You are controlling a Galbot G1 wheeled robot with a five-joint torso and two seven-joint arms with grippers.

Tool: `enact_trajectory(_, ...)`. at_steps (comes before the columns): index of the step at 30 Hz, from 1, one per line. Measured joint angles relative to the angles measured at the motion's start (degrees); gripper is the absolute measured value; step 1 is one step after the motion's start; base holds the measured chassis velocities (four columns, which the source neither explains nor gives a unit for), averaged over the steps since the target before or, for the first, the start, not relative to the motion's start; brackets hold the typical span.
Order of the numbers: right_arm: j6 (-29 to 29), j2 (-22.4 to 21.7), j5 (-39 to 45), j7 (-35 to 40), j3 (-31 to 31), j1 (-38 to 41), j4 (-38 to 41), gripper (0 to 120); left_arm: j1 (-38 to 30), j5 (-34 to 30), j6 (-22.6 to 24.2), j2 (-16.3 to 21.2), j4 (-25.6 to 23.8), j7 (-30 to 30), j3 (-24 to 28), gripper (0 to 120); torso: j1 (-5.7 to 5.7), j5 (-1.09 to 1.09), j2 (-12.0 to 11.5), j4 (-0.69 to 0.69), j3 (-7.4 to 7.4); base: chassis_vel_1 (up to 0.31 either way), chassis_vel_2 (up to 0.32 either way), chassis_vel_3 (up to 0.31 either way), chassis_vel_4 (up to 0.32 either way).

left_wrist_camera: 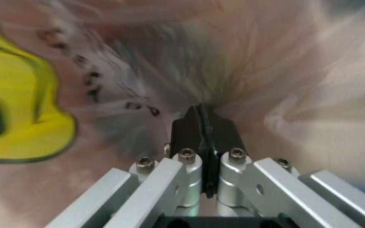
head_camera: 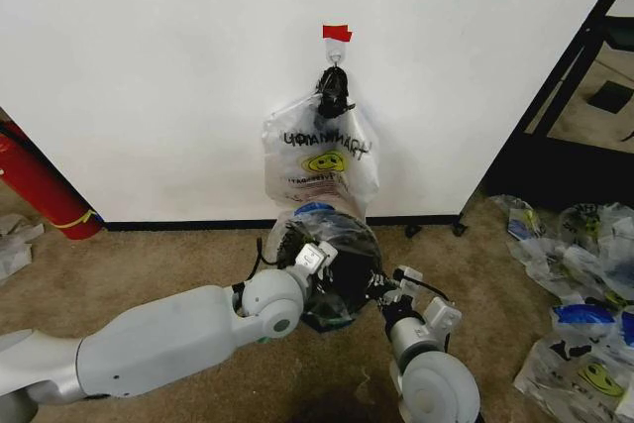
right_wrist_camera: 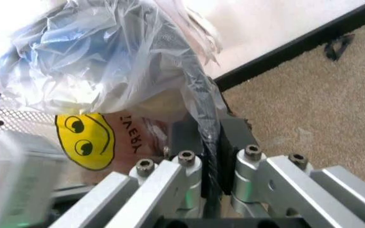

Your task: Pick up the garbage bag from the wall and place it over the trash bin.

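Note:
The garbage bag (head_camera: 342, 245), thin translucent plastic with a blue patch, is stretched over the round black trash bin (head_camera: 332, 312) on the carpet just below the wall (head_camera: 178, 66). My left gripper (head_camera: 315, 255) is shut on the bag's film inside the bin, near its middle. My right gripper (head_camera: 388, 289) is shut on it at the right rim. The left wrist view shows my left gripper (left_wrist_camera: 201, 114) pinching the film (left_wrist_camera: 271, 71) beside a yellow smiley (left_wrist_camera: 11, 114). In the right wrist view my right gripper (right_wrist_camera: 211, 137) grips a bunched fold of the bag (right_wrist_camera: 106, 61).
Another bag (head_camera: 322, 160) with dark lettering and a smiley hangs from the hook under the red tape (head_camera: 337, 33). A red cylinder (head_camera: 40, 185) leans at the left. A black shelf frame (head_camera: 565, 86) stands at the right, with several loose bags (head_camera: 584, 314) on the carpet.

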Motion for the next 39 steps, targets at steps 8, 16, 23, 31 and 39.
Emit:
enact_trajectory(8,0.59,0.03,-1.72,-0.81,-0.74,-0.58,0.1,1,-2.42,-0.24,0.59,-2.69,4.02,0.9,4.08,0,0.0,0.01,0.0,0.01,0.0,0.0,0.0,0.0,0.0)
enact_trajectory(16,1.02,0.18,-2.56,-1.26,-1.84,-0.84,-0.34,1,-4.1,-0.21,0.68,-5.21,6.71,1.51,6.26,0,0.0,0.01,0.0,0.0,0.0,0.0,0.0,0.0,0.0)
enact_trajectory(23,1.08,0.05,-2.39,-1.26,-1.78,-0.64,-0.89,1,-4.21,-0.09,0.62,-4.63,6.41,1.67,5.35,0,0.0,0.01,0.0,0.01,0.0,0.0,0.0,0.0,0.0)
enact_trajectory(31,1.14,-0.02,-1.77,-1.11,-1.43,-0.3,-1.29,1,-5.25,0.84,0.04,-3.5,4.95,1.39,3.77,0,0.0,0.01,0.0,0.01,0.0,0.0,0.0,0.0,0.0)
enact_trajectory(39,1.14,0.51,-1.42,-1.0,-2.02,-0.75,-0.74,1,-4.32,10.29,-3.17,-5.15,9.1,4.43,4.39,0,0.0,0.0,0.0,0.01,0.0,0.0,0.0,0.0,0.0)
